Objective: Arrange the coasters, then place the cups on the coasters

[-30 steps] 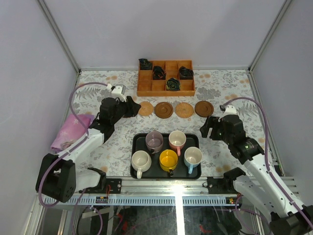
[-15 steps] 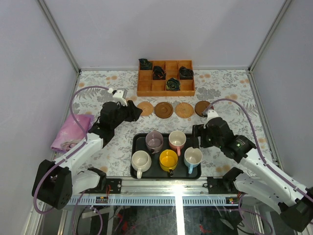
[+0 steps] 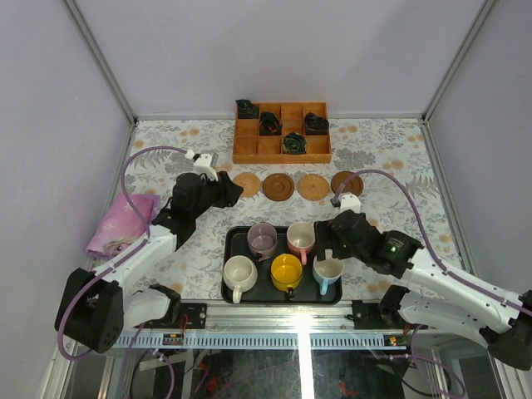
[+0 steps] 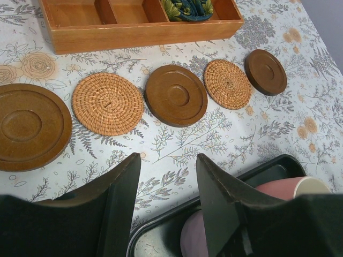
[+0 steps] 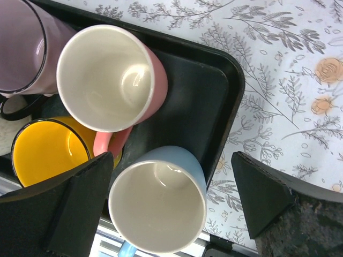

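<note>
Claw of right arm (image 5: 171, 160) spread wide, fingers either side of light blue white-lined mug (image 5: 158, 206) in black rectangular tray (image 5: 209, 80). Left claw (image 4: 168, 159) half spread, empty, above bench (image 4: 171, 134); row of five round brown coasters (image 4: 176, 95) just beyond fingertips.

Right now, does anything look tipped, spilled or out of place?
Nothing stands out. All five cups stand upright in the tray, nothing is spilled, and the coasters lie flat in one row. The only stray thing is a crumpled pink cloth off to the left.

Left hand (image 4: 169, 160) part-open — right hand (image 5: 171, 160) (pointing down) wide apart, both empty.
</note>
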Controlling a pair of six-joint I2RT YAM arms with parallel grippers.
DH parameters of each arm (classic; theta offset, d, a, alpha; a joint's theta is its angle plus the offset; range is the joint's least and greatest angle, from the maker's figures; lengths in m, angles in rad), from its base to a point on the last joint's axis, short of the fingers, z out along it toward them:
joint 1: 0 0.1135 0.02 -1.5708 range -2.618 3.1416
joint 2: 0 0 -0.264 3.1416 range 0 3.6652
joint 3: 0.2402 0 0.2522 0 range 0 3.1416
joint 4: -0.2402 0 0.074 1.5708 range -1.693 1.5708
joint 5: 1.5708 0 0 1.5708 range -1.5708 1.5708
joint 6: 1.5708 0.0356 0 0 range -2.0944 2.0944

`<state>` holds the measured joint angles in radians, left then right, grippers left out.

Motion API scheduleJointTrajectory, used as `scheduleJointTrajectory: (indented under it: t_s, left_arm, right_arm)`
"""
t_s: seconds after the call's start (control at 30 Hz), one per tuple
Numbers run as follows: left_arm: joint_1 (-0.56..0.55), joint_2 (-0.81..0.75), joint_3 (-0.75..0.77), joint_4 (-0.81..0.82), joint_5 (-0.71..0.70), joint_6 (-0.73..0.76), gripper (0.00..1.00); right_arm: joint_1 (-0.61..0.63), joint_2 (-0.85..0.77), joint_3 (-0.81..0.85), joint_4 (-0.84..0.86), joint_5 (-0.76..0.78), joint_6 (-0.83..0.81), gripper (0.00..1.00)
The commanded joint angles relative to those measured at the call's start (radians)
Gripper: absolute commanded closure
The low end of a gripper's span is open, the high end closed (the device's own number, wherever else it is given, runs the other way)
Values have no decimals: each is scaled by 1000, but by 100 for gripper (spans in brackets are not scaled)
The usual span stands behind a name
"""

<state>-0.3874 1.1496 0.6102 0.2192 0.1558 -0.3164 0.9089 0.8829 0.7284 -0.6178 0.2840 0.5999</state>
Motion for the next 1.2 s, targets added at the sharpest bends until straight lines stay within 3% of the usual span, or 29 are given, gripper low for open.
scheduleJointTrajectory:
  t_s: [0.0, 0.33, 0.9, 1.17]
  left_arm:
    - [-8, -4, -13, -4, 4, 3, 54]
    - [-10, -31, -25, -6, 4, -7, 54]
    - [-10, -40, -33, -3, 6, -10, 54]
    - [-11, -35, -35, 0, 8, -10, 53]
  right_arm:
    - [52, -40, 34, -82, 74, 106, 0]
    - [219, 8, -6, -175, 155, 267, 0]
    - [383, 82, -35, -299, 209, 491, 1]
    - [395, 39, 21, -330, 292, 498, 1]
